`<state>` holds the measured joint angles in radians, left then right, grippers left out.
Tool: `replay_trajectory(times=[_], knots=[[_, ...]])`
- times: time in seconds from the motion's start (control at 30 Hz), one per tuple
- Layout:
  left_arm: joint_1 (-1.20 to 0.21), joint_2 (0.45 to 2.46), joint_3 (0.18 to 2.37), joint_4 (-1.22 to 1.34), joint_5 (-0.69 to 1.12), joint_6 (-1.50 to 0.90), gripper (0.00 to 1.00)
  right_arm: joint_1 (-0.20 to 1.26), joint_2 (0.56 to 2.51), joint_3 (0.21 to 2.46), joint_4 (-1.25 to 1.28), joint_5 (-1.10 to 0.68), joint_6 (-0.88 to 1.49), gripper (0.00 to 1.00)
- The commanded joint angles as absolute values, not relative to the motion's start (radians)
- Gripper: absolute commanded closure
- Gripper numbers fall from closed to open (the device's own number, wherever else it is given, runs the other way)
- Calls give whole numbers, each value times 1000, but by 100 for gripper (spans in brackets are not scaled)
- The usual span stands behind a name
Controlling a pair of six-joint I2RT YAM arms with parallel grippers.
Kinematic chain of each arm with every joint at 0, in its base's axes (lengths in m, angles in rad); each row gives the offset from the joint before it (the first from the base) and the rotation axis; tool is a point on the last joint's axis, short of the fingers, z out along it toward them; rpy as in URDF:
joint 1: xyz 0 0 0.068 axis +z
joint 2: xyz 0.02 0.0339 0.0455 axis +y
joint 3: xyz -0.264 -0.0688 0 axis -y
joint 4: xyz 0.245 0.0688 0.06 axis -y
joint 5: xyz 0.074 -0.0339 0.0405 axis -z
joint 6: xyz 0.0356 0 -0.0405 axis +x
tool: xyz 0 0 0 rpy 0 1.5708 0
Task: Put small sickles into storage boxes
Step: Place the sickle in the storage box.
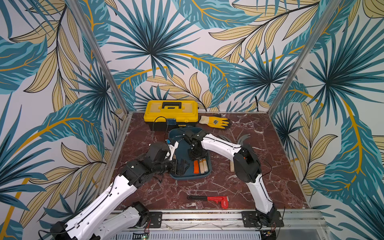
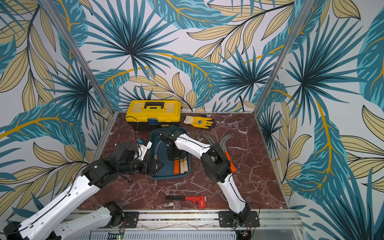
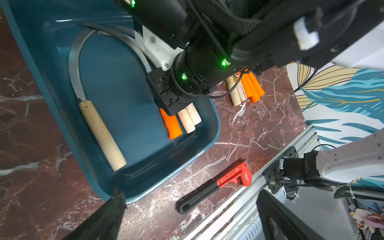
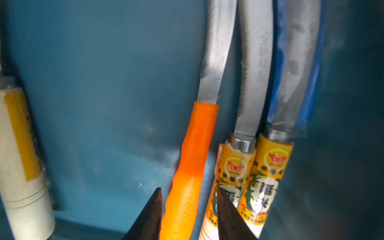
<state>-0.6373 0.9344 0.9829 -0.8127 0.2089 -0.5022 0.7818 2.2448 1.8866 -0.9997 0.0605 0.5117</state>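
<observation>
In both top views a red-brown marbled tabletop (image 1: 259, 187) is closed in on three sides by leaf-patterned walls, with an aluminium rail (image 1: 207, 217) along its 6 o'clock edge. The teal storage box (image 1: 188, 176) sits near the centre. A yellow toolbox (image 1: 170, 112) stands just beyond it at 12 o'clock by the back wall, with a yellow glove (image 1: 215, 122) at 1 o'clock and a red pipe wrench (image 1: 209, 199) at 6 o'clock. Loose small sickles (image 2: 226, 139) lie at the box's 3 o'clock, partly under the right arm. Bare marble stretches between box and wrench and out toward the right wall. The left end effector (image 1: 181, 166) hovers at the box's 7 o'clock corner.

In the left wrist view the left end effector (image 3: 190, 190) is spread wide, gripping nothing. A pale-handled sickle (image 3: 99, 128) lies along one box wall.

In the right wrist view the right end effector (image 4: 188, 193) is released, its jaws astride the orange-handled sickle (image 4: 199, 145). Two labelled wooden-handled sickles (image 4: 255, 166) lie just beside it on the box floor.
</observation>
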Motion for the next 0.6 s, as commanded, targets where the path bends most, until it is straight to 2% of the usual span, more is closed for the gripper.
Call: replay_trajectory(times=[0.0,0.57], knots=[[-631,937,1017,-820,222,-479,1,785,2234,1902,-1026,87,514,56],[-632,978,1041,-819,248,-451,1,784,2016,1781,-1035,87,558,57]])
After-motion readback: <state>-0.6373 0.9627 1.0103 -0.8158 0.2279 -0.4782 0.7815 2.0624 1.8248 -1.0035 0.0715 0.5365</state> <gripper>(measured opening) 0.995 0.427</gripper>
